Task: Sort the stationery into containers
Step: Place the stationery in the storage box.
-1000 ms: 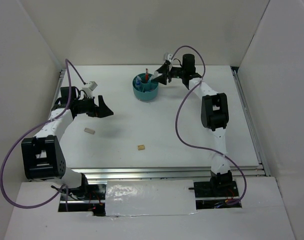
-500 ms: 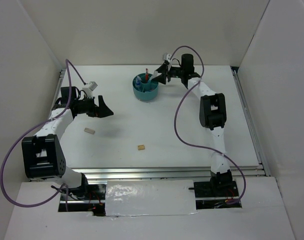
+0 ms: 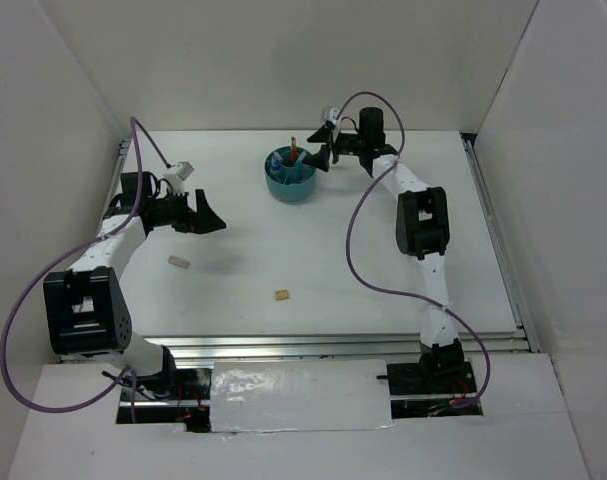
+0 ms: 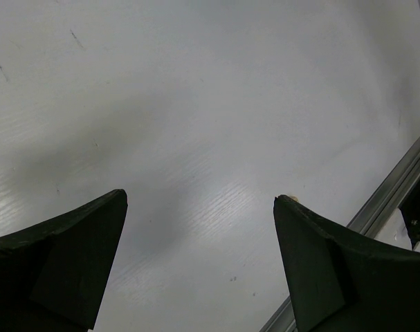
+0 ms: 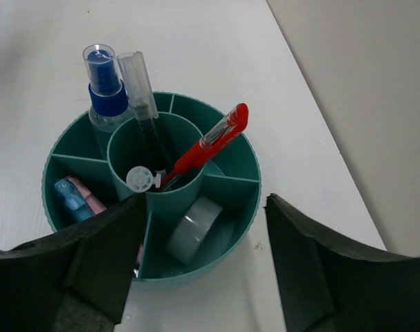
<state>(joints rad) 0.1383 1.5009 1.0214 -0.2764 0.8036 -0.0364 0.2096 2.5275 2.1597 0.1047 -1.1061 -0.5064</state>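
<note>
Standing in the central cup of the round teal organiser [image 5: 257, 181], at the far middle of the table [image 3: 383, 280]: a red pen [image 5: 210, 142], a clear-capped dark pen [image 5: 144, 104] and a small white cap [image 5: 140, 178]. In its outer compartments, a blue-topped bottle [image 5: 102, 86], a light blue eraser [image 5: 70, 197] beside a pink eraser [image 5: 92, 198], and a tape ring [image 5: 192, 228] on edge, with the right gripper [image 5: 204, 200] spread wide and empty just above. Well apart on the table, two tan blocks [image 3: 178, 262] [image 3: 282, 295], the left gripper [image 4: 199, 197] spread, empty, over bare surface near the left one.
</note>
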